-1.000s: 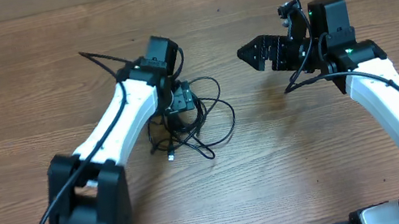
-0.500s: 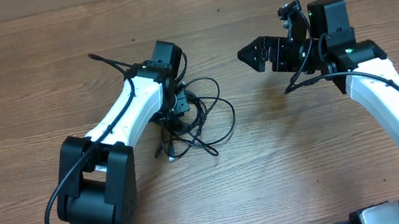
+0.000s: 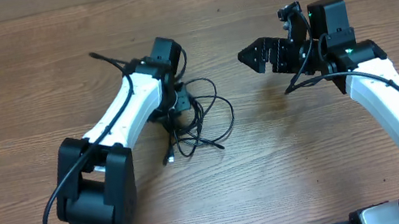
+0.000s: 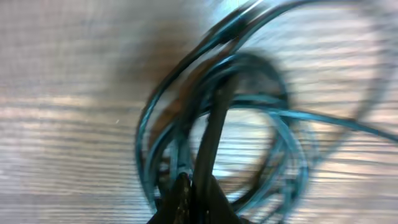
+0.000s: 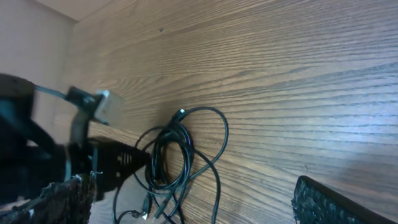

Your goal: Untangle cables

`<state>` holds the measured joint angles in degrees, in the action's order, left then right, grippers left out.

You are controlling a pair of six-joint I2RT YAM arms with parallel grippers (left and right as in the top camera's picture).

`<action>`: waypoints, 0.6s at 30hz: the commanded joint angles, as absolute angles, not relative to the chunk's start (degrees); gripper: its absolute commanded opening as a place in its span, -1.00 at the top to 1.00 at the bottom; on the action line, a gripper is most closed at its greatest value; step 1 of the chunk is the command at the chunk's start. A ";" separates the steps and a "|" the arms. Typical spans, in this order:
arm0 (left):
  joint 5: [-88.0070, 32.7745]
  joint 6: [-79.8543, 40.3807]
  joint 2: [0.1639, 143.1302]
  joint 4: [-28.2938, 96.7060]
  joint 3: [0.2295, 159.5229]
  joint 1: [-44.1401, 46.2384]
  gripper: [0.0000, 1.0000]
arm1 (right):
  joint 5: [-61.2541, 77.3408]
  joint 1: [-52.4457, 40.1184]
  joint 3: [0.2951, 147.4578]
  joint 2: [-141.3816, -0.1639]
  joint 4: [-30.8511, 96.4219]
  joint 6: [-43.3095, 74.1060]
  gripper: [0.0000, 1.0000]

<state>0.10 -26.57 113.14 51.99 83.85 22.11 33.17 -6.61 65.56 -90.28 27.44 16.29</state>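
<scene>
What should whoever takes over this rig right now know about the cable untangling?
Left gripper: fingers shut on a strand of the cables, down in the pile.
Right gripper: open, empty, off the table to the pile's right.
Cables: one tangled heap mid-table, loops overlapping, a silver-tipped plug poking out on the near side.
Done: a grasp on one strand; nothing separated.
Left: pull the strands apart and lay each cable out on its own.

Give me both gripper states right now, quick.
Left gripper: shut on a strand of the cables.
Right gripper: open, holding nothing.
</scene>
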 commanded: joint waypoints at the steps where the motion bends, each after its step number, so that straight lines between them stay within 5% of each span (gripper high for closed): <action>1: -7.68 -16.19 106.54 52.14 90.63 22.37 0.92 | 37.43 -6.37 65.65 -90.35 27.35 14.37 -0.99; 18: -19.57 -8.49 93.19 50.54 98.85 22.55 0.92 | 46.83 -8.19 65.65 -90.35 27.75 8.45 -0.93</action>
